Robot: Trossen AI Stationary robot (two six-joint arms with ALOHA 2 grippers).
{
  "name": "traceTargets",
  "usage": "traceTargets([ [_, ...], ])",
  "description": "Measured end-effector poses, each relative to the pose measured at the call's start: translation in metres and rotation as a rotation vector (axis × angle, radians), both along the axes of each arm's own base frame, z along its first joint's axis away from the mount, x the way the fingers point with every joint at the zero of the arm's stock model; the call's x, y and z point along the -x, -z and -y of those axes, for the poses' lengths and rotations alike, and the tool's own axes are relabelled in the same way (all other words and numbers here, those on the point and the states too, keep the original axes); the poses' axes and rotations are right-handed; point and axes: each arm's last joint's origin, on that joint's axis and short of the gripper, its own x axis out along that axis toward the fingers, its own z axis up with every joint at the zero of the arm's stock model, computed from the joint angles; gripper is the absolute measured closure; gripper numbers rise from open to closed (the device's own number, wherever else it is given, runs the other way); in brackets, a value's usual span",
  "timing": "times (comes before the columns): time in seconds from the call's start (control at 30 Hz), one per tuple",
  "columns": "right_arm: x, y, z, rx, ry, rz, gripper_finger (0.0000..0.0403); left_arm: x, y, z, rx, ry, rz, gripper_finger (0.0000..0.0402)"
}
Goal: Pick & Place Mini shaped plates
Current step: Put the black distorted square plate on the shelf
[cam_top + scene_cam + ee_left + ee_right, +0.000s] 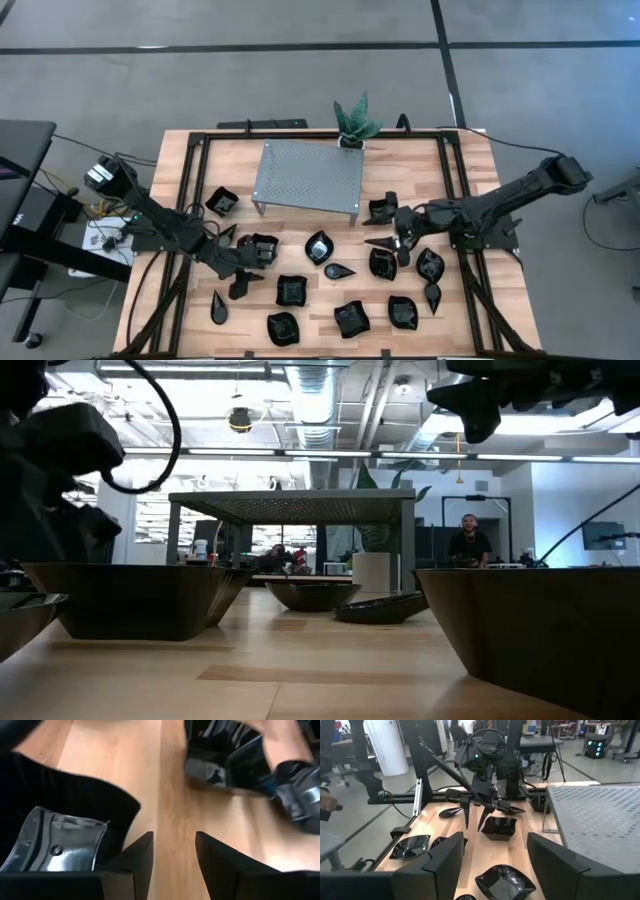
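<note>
**A:** How many of the mini shaped plates (pixel 319 247) do you count?

**B:** About fourteen glossy black ones from above. They are all spread over the wooden table (pixel 470 160), on the side of the rack away from the plant. None sits on the one grey perforated rack (pixel 308 175).

**A:** Why only "about"?

**B:** Two or three lie partly under the arms, so their outlines blur into the dark links. I can make out squares, roundish ones and roughly five teardrops, but the smallest are hard to sort.

**A:** And the two arms?

**B:** The left gripper (pixel 174 840) hangs low at the left of the cluster. Its fingers are spread with only bare wood between them, so it is pinching nothing. One square plate (pixel 60 845) lies just beside a finger, though I cannot tell whether they touch.

**A:** The other one?

**B:** The right gripper (pixel 495 840) is over the right of the cluster. Its fingers are partly spread and it is empty too.

**A:** Anything else?

**B:** There is one potted plant (pixel 354 120) at the rack's far edge. Several people are in the room beyond the table. In the low view the nearest plates fill the foreground, and the one at the right (pixel 540 630) is cut off by the picture's edge.
</note>
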Motion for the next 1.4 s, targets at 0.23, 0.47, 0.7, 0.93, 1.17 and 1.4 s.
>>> traceTargets([
  [0.23,-0.008,0.004,-0.002,-0.047,0.007,-0.037,0.0190,-0.001,0.001,-0.001,-0.046,-0.004,0.013,0.0267],
  [0.47,-0.008,0.003,-0.003,-0.048,0.007,-0.032,0.0194,-0.005,-0.028,0.002,-0.077,0.075,0.166,0.0268],
  [0.7,-0.008,0.002,-0.002,-0.051,0.008,-0.022,0.0194,0.000,-0.018,-0.006,-0.195,0.059,0.070,0.0268],
  [0.93,-0.009,0.000,-0.002,-0.055,0.007,-0.007,0.0197,0.001,-0.006,-0.008,-0.267,0.027,0.009,0.0268],
  [1.17,-0.009,0.000,-0.002,-0.057,0.007,-0.001,0.0200,0.000,-0.007,-0.008,-0.305,0.041,0.029,0.0269],
  [1.4,-0.009,0.000,-0.002,-0.057,0.008,-0.002,0.0203,-0.001,-0.007,-0.011,-0.419,0.081,0.054,0.0269],
])
